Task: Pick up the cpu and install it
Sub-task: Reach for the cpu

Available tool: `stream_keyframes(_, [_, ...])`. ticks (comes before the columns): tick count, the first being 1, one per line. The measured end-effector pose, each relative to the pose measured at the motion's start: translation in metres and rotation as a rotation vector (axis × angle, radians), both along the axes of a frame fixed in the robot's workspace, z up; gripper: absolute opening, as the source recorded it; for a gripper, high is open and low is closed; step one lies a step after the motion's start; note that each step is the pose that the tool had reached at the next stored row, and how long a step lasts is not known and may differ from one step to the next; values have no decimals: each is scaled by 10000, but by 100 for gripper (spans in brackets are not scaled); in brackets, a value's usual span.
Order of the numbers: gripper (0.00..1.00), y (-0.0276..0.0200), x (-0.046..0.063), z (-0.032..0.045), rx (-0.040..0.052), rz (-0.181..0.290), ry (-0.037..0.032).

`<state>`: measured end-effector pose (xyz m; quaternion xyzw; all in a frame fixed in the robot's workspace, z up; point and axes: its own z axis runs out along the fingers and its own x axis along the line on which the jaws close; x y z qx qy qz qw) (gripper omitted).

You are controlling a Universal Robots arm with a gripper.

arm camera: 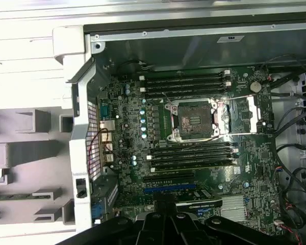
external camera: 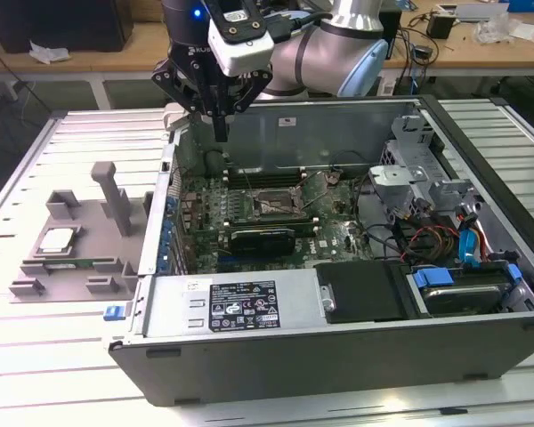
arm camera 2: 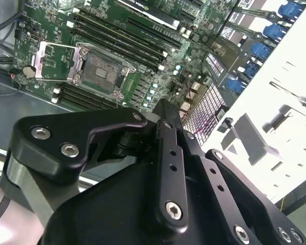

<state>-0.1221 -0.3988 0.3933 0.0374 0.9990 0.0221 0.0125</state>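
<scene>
The cpu (external camera: pixel 56 238), a small silver square chip, lies flat on the grey holder (external camera: pixel 71 249) on the table, at the exterior view's left and outside the computer case. My gripper (external camera: pixel 221 132) hangs above the case's back corner nearest the holder, fingers pointing down, shut with nothing between them. It is well apart from the cpu. The empty cpu socket (external camera: pixel 269 205) sits in the middle of the green motherboard with its metal frame flipped open. Both wrist views look down on this socket (arm camera 2: pixel 99 69) (arm camera: pixel 194 120), and the gripper (arm camera 2: pixel 162 109) is in the foreground.
The open case wall (external camera: pixel 160 222) stands between the holder and the motherboard. A long green memory stick (external camera: pixel 80 262) lies on the holder. Inside the case are a black card (external camera: pixel 262 237), the power supply (external camera: pixel 231 307) and a drive cage with cables (external camera: pixel 427 196).
</scene>
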Motion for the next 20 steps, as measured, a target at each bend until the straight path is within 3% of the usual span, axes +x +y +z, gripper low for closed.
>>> stream_keyframes(5, [11,0,-19,0,-1,-2,0])
stream_keyframes(20, [11,0,-228,0,0,-1,0])
